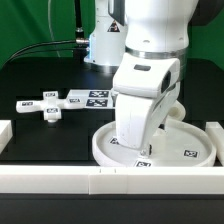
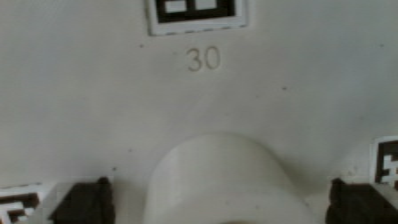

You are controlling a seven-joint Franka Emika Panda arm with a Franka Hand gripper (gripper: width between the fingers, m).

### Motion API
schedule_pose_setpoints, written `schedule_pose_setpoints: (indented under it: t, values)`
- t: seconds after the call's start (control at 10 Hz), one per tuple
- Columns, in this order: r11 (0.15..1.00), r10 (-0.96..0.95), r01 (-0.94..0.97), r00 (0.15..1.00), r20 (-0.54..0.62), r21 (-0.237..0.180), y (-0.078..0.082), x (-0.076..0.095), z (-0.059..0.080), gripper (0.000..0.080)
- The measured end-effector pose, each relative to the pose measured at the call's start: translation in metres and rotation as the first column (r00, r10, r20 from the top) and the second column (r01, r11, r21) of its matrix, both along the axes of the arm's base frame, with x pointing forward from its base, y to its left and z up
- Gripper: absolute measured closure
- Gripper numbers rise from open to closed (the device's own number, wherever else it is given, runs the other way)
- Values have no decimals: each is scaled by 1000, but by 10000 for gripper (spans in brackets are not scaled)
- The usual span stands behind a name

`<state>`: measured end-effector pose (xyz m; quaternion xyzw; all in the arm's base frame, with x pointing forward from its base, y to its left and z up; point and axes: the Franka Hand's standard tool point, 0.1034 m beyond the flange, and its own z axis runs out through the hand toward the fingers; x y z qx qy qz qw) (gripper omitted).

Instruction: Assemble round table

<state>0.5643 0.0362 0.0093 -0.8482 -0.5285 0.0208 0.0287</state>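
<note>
Straddling the leg (image 2: 217, 178) on the disc (image 1: 195, 150), the gripper (image 1: 135, 152) sits spread apart, letting the leg go; foot (image 1: 50, 108) lies at ten o'clock.

Black counter (image 1: 50, 140), edged by white rails (image 1: 60, 182). Directly on it we find the large round disc (image 1: 200, 150) close to the front rail, the small cross-shaped foot (image 1: 47, 106) toward the exterior view's left, and the marker board (image 1: 95, 98) just beside that foot
</note>
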Motion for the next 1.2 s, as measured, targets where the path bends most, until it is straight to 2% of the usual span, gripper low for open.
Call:
schedule_pose_setpoints:
  t: [0.2,0.5,0.8,0.9,1.0,1.2]
  values:
    - [1000,-14,14,1000,6,-4,-3,0,6,153]
    - [995,-102,103,994,30,-16,-14,-13,23,151]
    - [954,-298,299,954,41,-29,-3,-33,52,151]
    - [941,-335,337,941,40,-32,4,-41,55,151]
    - [939,-341,343,938,58,-22,9,-41,55,151]
    - [930,-364,366,930,53,-25,8,-42,54,151]
